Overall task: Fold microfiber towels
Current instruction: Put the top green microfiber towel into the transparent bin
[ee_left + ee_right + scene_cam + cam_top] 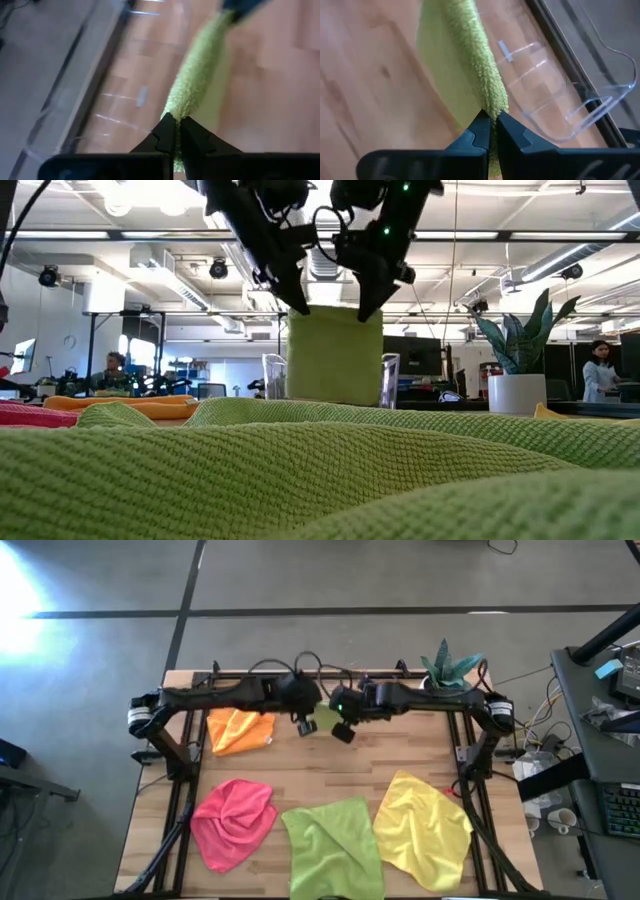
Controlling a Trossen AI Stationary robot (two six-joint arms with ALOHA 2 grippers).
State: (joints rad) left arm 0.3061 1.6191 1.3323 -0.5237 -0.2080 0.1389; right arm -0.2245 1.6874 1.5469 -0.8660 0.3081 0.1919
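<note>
We see both arms reaching in over the far middle of the table [330,765], holding a lime green towel [334,357] between them, lifted off the wood so it hangs as a flat panel in the low view. The left gripper [175,131] has its fingers pressed together on one top corner of that towel, and the right gripper [491,124] pinches the other corner the same way. Beside the hanging towel we make out a clear plastic bin [580,112] at the table's far edge. The orange towel [240,729] lies at the far left, while the pink towel [232,820], a second lime green towel [332,845] and the yellow towel [422,830] lie spread along the near side. A potted plant [447,668] stands at the far right corner.
</note>
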